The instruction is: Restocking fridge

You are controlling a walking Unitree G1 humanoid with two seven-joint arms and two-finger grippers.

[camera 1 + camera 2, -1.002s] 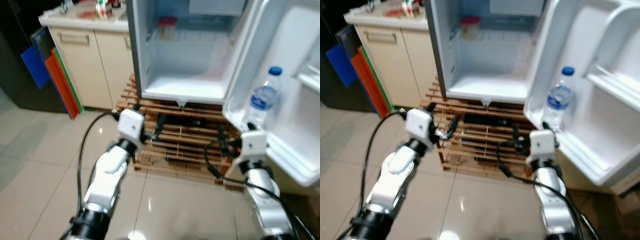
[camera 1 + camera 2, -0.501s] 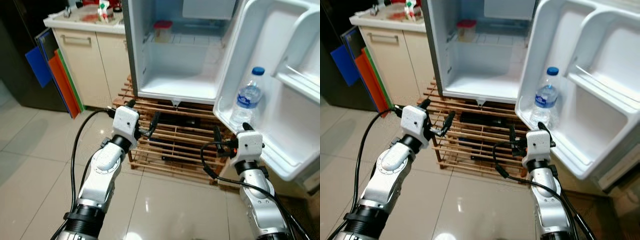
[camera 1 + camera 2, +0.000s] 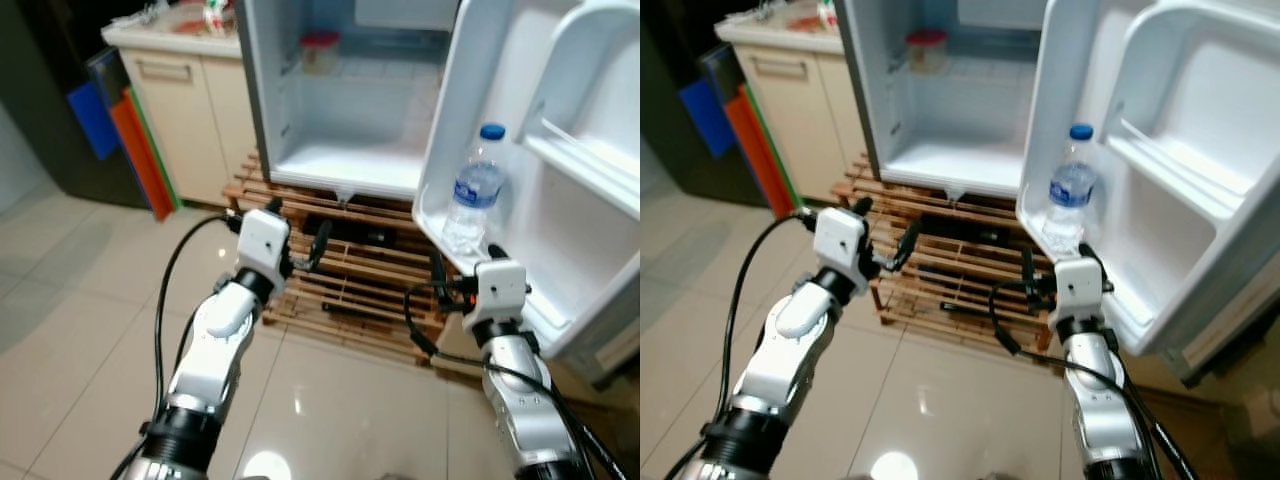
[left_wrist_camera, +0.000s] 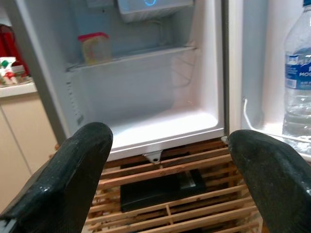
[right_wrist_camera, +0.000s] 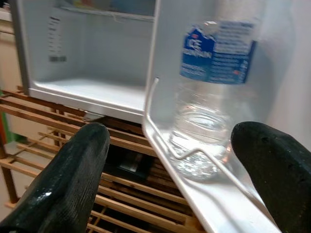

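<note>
Fridge (image 3: 340,120): standing open on a wooden slatted pallet (image 3: 350,290), door (image 3: 560,190) swung wide toward robot's right.
Left gripper (image 3: 296,243): hovering low in front of pallet, fingers (image 4: 68,179) spread wide, holding nothing, pointing at fridge's open compartment.
Right gripper (image 3: 462,277): hovering just below door's bottom shelf edge, fingers (image 5: 73,179) spread wide, empty, aiming at bottle.
Water bottle (image 3: 472,190): standing upright in door's bottom shelf, at corner nearest fridge body, behind wire rail (image 5: 194,155); blue cap, blue label; not touching either gripper.
Pallet: dark flat object (image 4: 155,187) lying inside under the slats, beneath fridge's front edge.
Fridge interior: bottom compartment showing bare white floor; wire shelf (image 4: 131,53) sitting higher up.
Container (image 3: 318,50): red-lidded, sitting on upper shelf toward left edge.
Cabinet (image 3: 195,110): cream, standing left of fridge, small items on countertop too blurred to tell.
Boards (image 3: 135,140): blue, orange, green panels leaning against cabinet's left side.
Floor (image 3: 90,330): glossy beige tiles.
</note>
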